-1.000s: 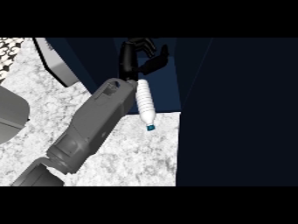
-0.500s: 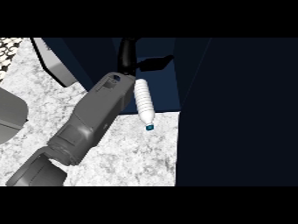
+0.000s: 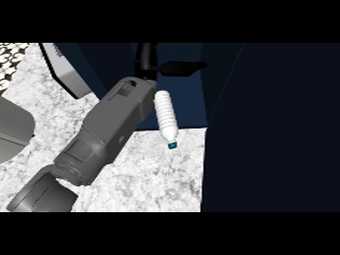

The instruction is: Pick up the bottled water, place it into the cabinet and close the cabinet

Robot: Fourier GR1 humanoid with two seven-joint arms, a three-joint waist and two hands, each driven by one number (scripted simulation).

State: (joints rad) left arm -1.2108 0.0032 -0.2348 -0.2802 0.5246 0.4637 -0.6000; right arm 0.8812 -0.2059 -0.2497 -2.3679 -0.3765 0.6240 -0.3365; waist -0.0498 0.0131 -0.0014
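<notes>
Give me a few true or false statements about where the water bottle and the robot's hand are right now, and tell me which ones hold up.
1. The bottled water lies on its side, its teal cap toward the near edge of the view. True.
2. The hand is curled round the bottle. False: it is beyond the bottle's far end, apart from it, fingers open.
3. The bottle lies right beside the grey forearm. True.
4. The bottle stands upright on the marbled counter. False: it lies flat, partly inside the dark blue cabinet.
5. Two hands are in view. False: only one shows.
</notes>
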